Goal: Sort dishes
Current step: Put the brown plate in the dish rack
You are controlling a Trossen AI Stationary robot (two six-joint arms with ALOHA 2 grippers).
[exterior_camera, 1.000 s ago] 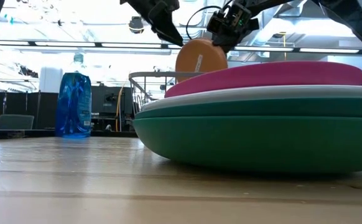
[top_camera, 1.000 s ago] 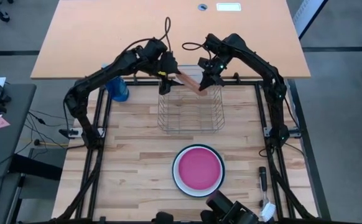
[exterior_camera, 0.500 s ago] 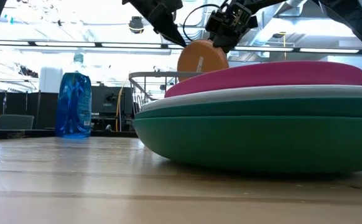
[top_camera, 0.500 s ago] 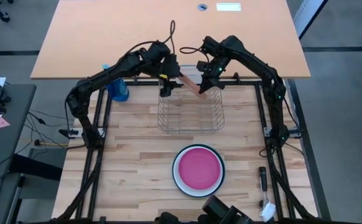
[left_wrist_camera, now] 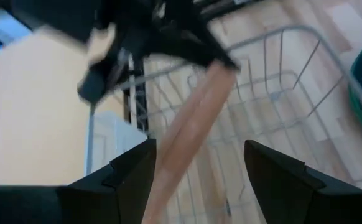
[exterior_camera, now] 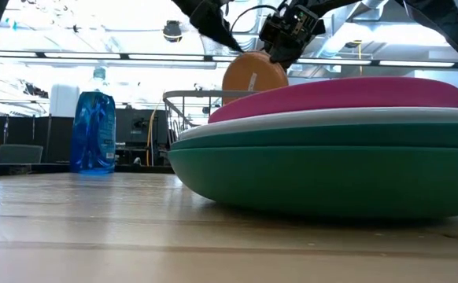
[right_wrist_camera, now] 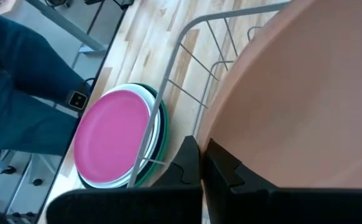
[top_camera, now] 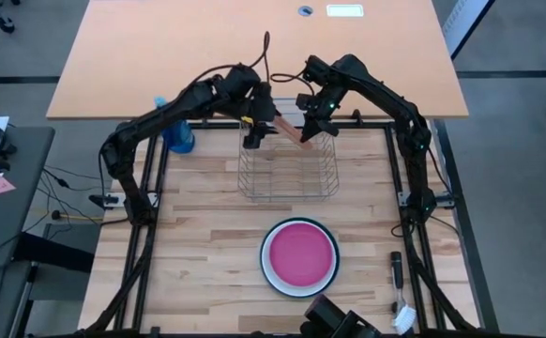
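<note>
Table (top_camera: 189, 263) of pale wood planks carries everything. Wire dish rack (top_camera: 288, 171) sits at the far-middle of it, and both my arms reach in over the rack's far edge.

Plate stack (top_camera: 299, 255) sits near-centre, well apart from the rack — magenta-pink plate (top_camera: 299, 253) on top, white plate (exterior_camera: 323, 118) under it, dark green plate (exterior_camera: 323, 169) at the bottom, per the low view. The right wrist view shows the same stack beyond the rack's rim, with a person's jeans-clad legs (right_wrist_camera: 19, 93) off the table edge past it.

Salmon-orange plate (top_camera: 287, 125) is up on edge, tilted, above the far end of the rack, between my two grippers. In the low view it stands behind the stack, with a small white label on its face.

Right gripper (top_camera: 308, 127) is clamped onto the orange plate's rim — the right wrist view has both fingers pinched tight on the edge. Left gripper (top_camera: 254, 136) is just beside the plate's left end, fingers (left_wrist_camera: 131, 168) spread wide in the left wrist view, the plate's edge running between them; I can't tell if either pad touches it.

Blue spray bottle (top_camera: 178, 136) stands at the far left, beside my left arm.
</note>
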